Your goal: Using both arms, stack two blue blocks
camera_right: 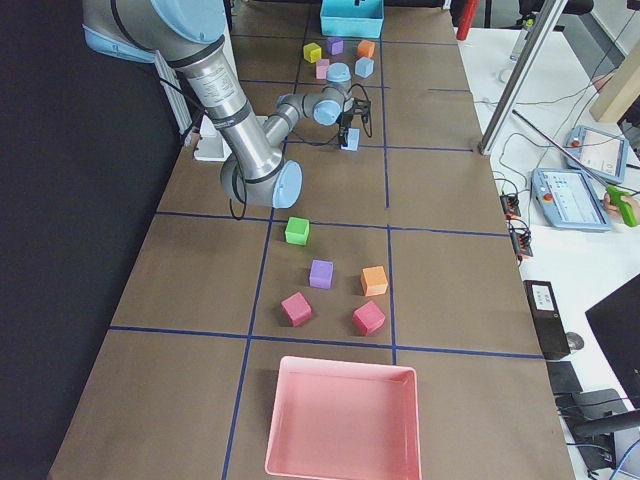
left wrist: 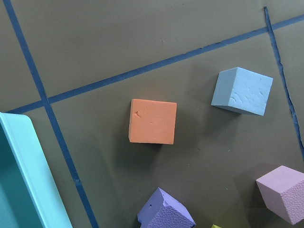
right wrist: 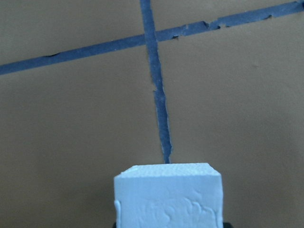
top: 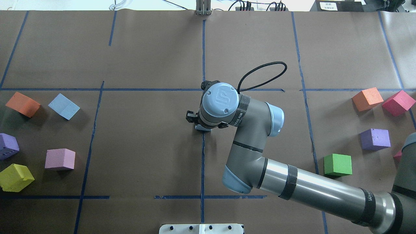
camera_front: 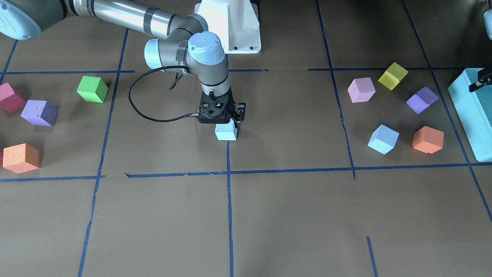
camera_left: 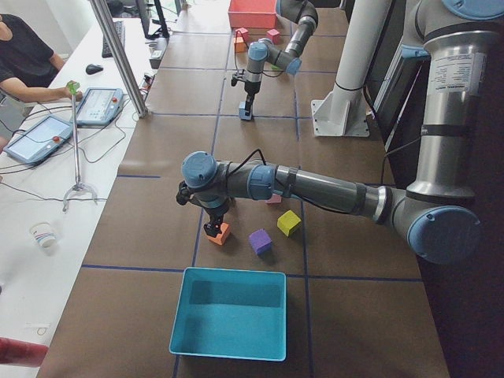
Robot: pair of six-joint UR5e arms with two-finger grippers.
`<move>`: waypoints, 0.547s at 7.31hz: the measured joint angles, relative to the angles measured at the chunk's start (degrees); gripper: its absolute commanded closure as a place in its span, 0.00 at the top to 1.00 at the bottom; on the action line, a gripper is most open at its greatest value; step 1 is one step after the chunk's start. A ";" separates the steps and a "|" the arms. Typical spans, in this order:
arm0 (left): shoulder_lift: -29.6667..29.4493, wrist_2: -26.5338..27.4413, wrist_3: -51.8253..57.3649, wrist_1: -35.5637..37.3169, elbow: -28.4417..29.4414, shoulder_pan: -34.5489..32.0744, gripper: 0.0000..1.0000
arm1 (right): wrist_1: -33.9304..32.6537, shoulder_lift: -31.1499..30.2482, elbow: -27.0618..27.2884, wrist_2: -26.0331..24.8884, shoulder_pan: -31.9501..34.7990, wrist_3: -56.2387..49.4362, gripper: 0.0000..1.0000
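My right gripper points straight down at the table's middle and is opening around a pale blue block. This block fills the bottom of the right wrist view, over a blue tape line. The second pale blue block lies free on the table among other cubes; it also shows in the overhead view and the left wrist view. My left gripper shows only as a black tip at the frame edge, high above the orange cube. I cannot tell whether it is open.
A teal box stands beside the left-side cubes: orange, purple, pink, yellow. On the right side lie green, purple, orange and magenta cubes. A pink tray sits beyond them.
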 measured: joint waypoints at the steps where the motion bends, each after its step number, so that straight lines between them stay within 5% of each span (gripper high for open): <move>1: -0.02 -0.07 -0.43 -1.53 0.58 0.71 1.00 | -0.22 -0.04 1.75 0.36 0.37 -0.05 1.00; 4: -2.04 0.27 -10.29 -6.99 1.87 4.58 1.00 | -2.77 -8.72 20.04 8.18 8.81 -0.66 1.00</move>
